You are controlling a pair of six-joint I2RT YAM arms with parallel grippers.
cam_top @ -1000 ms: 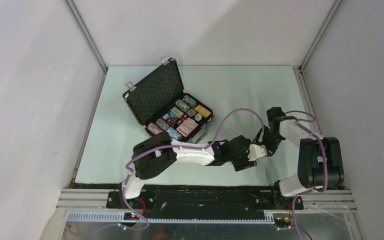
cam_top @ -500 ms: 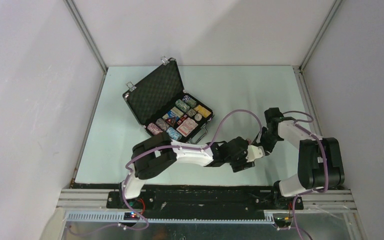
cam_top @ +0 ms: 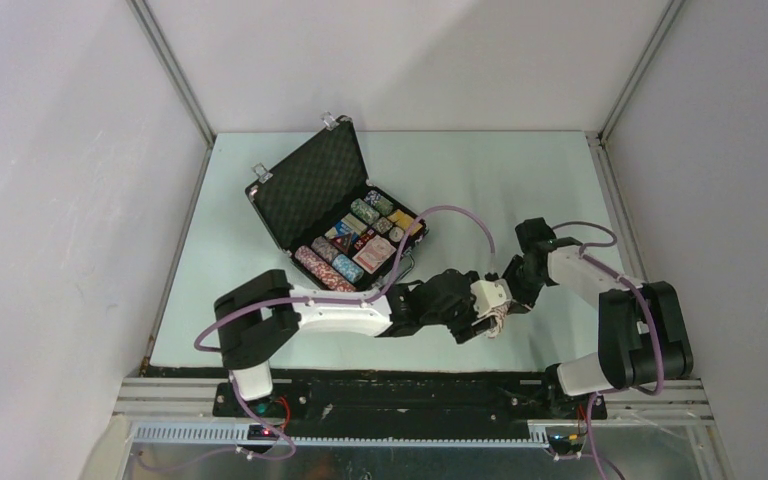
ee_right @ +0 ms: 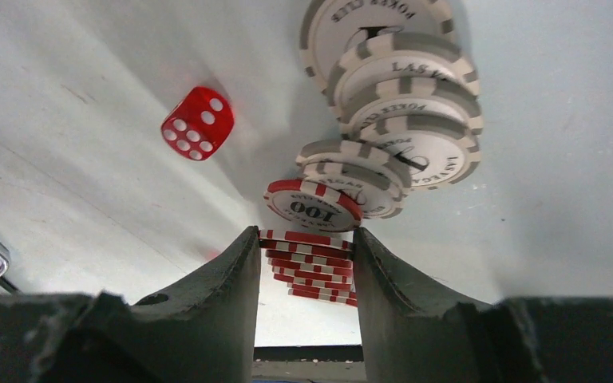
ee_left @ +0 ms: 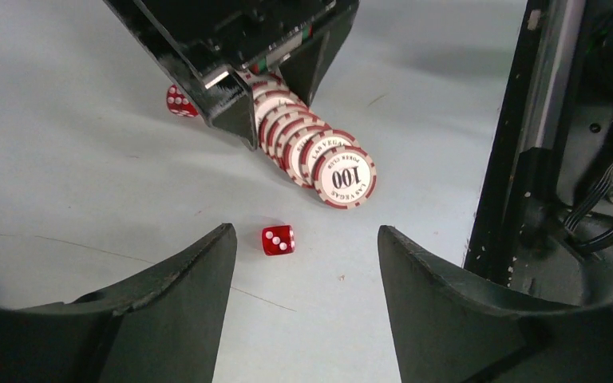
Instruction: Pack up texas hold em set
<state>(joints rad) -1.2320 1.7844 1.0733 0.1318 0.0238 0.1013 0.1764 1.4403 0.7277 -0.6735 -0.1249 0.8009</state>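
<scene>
- Ample bare room on the pale green bench (cam_top: 520, 180) toward the back and right; tight only near the front edge.
- Left: open black foam-lined briefcase-style case (cam_top: 310, 185), partly filled; a short carry from the loose pieces, with risk of clipping it on arrival.
- Right claw (ee_right: 303, 239) clamped on a short stack of red-and-white poker chips (ee_right: 310, 271); liable to fan out under uneven squeeze.
- Left claw (ee_left: 305, 235) wide open, empty, straddling a small red die (ee_left: 278, 239); near enough to bump the right claw.
- Leaning row of loose striped chips (ee_left: 311, 148), second red die (ee_left: 179, 101): easily scattered.
</scene>
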